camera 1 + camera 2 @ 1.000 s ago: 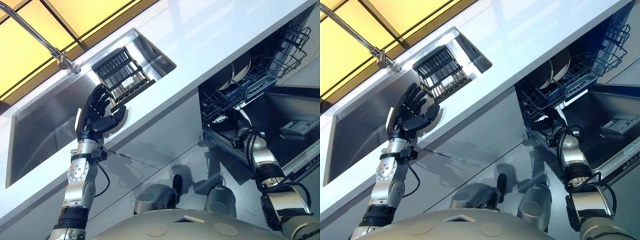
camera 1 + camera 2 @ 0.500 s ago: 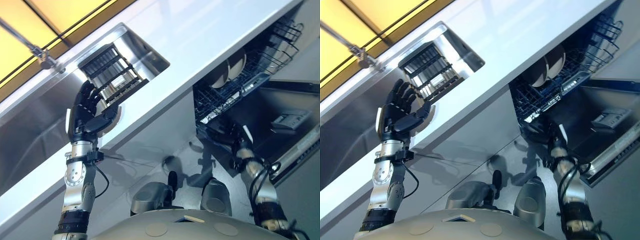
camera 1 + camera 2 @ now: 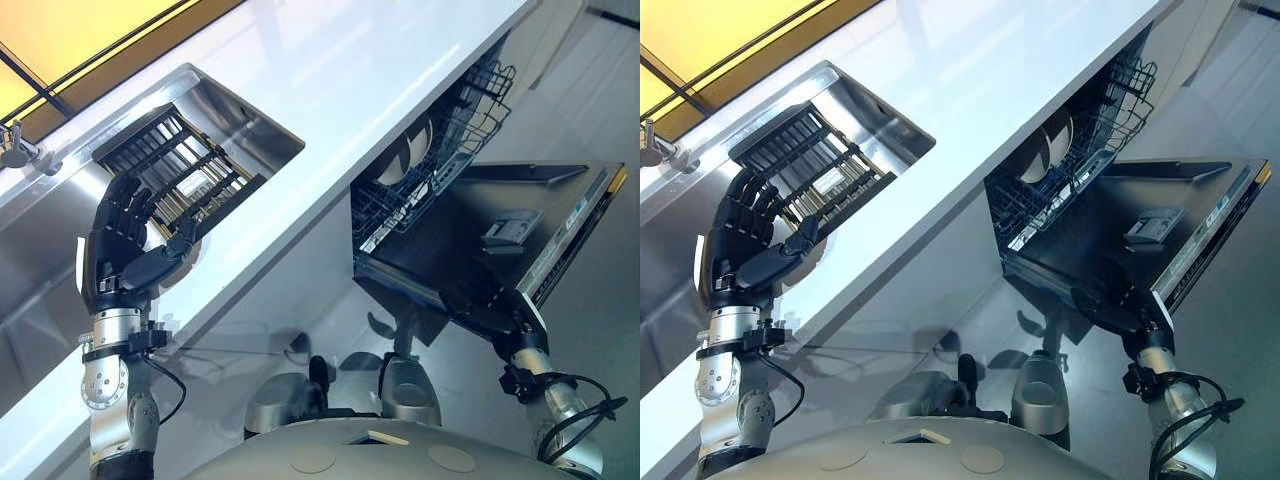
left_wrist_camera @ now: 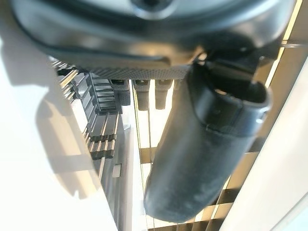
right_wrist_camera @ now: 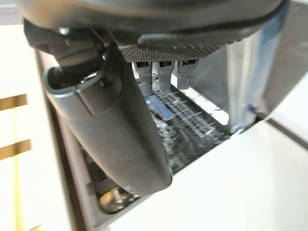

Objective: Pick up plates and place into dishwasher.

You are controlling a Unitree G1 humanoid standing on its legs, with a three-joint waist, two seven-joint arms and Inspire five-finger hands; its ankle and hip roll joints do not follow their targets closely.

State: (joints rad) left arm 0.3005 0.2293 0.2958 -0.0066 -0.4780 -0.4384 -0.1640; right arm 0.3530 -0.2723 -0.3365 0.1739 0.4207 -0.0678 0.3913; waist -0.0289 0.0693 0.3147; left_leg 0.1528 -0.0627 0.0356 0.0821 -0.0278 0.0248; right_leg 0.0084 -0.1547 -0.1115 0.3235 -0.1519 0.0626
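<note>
Two white plates [image 3: 415, 150] stand upright in the dark wire rack [image 3: 425, 190] of the open dishwasher. Its door [image 3: 560, 215] hangs folded down. My right hand [image 3: 497, 310] is open just off the door's front edge, holding nothing; its thumb [image 5: 115, 120] and straight fingers point into the rack [image 5: 187, 125]. My left hand [image 3: 120, 250] is open with its fingers spread at the sink's near rim, in front of a black dish rack [image 3: 170, 170]. The thumb [image 4: 202, 144] stands clear of the fingers. A pale curved edge [image 3: 178, 268] shows beside that thumb; I cannot tell what it is.
The steel sink [image 3: 262, 128] is sunk into a long white counter [image 3: 350, 70], with a faucet [image 3: 15, 155] behind it. The dishwasher sits under the counter's right end. A detergent box [image 3: 508, 230] is on the door's inner face.
The camera has swung, shifting the whole scene. My right hand has drawn back from inside the dishwasher to just past the door's front edge. My left hand stays by the sink rack.
</note>
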